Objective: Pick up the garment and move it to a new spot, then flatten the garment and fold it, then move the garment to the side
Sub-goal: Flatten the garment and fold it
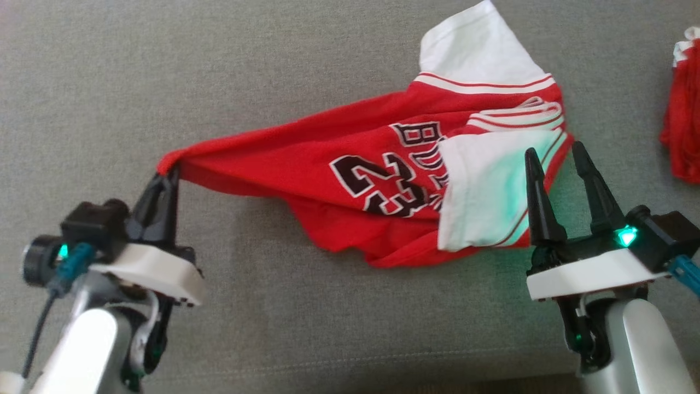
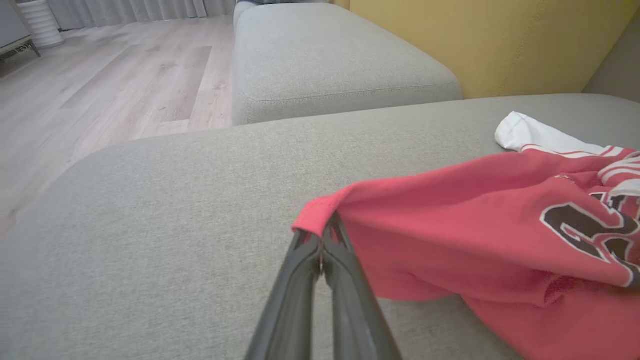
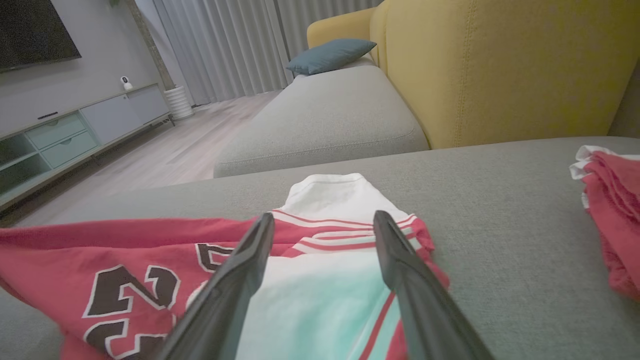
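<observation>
Red jersey [image 1: 383, 180]: lay crumpled on the grey sofa [image 1: 246, 65], number side up, white sleeves at its right end, left corner pulled out to a point.
Left end effector [image 1: 167, 176]: was clamped tight on that left corner, cloth stretched taut toward it.
Right end effector [image 1: 554, 150]: fingers stood wide apart, held nothing, poised over the white sleeve at the jersey's right edge.
Other red cloth [image 1: 681, 109]: sat bunched at the sofa's far right, well apart from the jersey.
</observation>
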You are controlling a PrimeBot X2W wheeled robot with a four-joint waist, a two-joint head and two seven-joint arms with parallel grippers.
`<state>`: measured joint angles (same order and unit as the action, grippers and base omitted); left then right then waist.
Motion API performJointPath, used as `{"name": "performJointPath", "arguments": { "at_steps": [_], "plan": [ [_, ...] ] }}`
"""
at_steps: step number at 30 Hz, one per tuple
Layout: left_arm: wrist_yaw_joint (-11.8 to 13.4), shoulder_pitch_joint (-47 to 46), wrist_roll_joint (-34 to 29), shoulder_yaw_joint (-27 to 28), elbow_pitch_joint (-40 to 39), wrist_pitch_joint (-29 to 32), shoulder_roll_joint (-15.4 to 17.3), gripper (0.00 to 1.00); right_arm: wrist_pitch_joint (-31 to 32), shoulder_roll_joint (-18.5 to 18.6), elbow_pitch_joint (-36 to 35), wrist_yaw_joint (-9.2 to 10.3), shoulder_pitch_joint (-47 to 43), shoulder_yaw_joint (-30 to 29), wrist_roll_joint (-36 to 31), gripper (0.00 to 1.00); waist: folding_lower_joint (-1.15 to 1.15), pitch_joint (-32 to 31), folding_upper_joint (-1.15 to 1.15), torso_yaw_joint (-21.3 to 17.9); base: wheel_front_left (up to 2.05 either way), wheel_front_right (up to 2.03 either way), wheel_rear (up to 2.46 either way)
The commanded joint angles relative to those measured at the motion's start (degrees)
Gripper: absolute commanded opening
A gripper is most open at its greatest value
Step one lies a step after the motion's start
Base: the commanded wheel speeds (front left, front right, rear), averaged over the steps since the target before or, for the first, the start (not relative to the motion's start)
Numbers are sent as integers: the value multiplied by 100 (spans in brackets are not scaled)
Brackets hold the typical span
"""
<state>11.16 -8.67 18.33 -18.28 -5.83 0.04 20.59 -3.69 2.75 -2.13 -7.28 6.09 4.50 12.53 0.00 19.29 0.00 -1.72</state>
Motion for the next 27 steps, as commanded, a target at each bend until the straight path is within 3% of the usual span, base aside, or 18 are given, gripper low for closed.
{"name": "performJointPath", "arguments": {
  "at_steps": [1, 6, 12, 13, 14, 15, 20, 27],
  "plan": [
    [51, -138, 60, 329, -245, 43, 212, 0, 25, 13, -224, -21, -69, 89, -18, 100, 0, 1, 0, -18, 0, 0, 0],
    [-70, -448, 272, 353, 96, 77, 126, 0, 51, 13, -229, -21, -36, 63, 2, 100, 0, 75, 0, -93, 0, 0, 0],
    [-283, -1002, 595, 416, 1257, -261, -170, 0, 37, 13, -164, -21, 20, 106, 40, 100, 0, 152, 0, -241, 0, 0, 0],
    [-300, -1043, 644, 434, 1438, -314, -215, 20, 30, 13, -148, -21, 25, 109, 45, 100, 0, 156, 0, -266, 0, 0, 0],
    [-316, -1073, 692, 450, 1588, -371, -261, 72, 20, 13, -136, -21, 28, 104, 48, 100, 0, 161, 0, -283, 0, 0, 0],
    [-329, -1087, 722, 459, 1725, -424, -292, 100, 11, 13, -126, -21, 33, 101, 47, 100, 0, 164, 0, -304, 0, 0, 0],
    [-322, -1057, 768, 496, 2028, -678, -373, 100, -20, 13, -117, -21, 56, 82, 31, 100, 0, 178, 0, -339, 0, 0, 0],
    [11, -851, 561, 607, 1912, -1194, -396, 100, -60, 13, -272, -21, 118, -29, -237, 100, 0, 147, 0, -244, 0, 0, 0]
  ]
}}
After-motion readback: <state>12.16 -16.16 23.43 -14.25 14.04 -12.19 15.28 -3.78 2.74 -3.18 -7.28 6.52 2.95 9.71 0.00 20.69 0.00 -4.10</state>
